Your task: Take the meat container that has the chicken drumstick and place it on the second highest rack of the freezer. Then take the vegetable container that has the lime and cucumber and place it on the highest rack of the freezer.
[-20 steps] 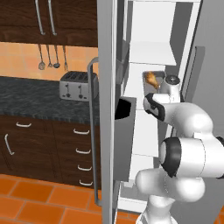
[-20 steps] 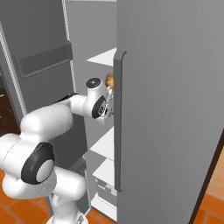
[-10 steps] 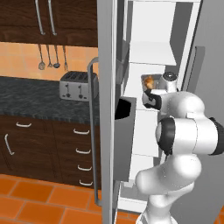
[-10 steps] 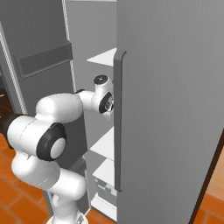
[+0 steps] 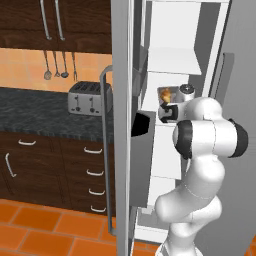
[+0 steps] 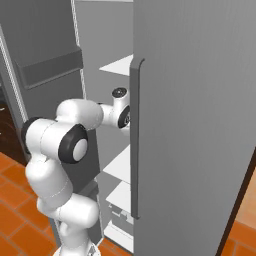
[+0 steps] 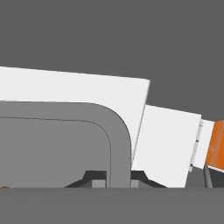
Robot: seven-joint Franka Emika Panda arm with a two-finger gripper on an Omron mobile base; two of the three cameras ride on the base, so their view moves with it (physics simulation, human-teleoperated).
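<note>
- Hand view: the gripper (image 7: pixel 119 178) has its two dark finger tips low in the picture, close on either side of the grey rim of the meat container (image 7: pixel 114 131). They appear clamped on that rim, though the tips are cut off at the bottom edge.
- The same view shows the container's grey floor just beyond the tips, and a speck of brown at the lower left edge, too small to name.
- Left base view: the hand reaches into the freezer (image 5: pixel 175 65), and the chicken drumstick (image 5: pixel 164 94) sits just past the hand, golden-orange, partly hidden by it.
- That view also shows a white shelf (image 5: pixel 175 61) above the hand and, beyond the open door, a toaster (image 5: pixel 89 97) on the dark counter (image 5: pixel 35 112).
- Right base view: the freezer door (image 6: pixel 192 125) hides the hand and the container; only the wrist shows, at the door's edge.
</note>
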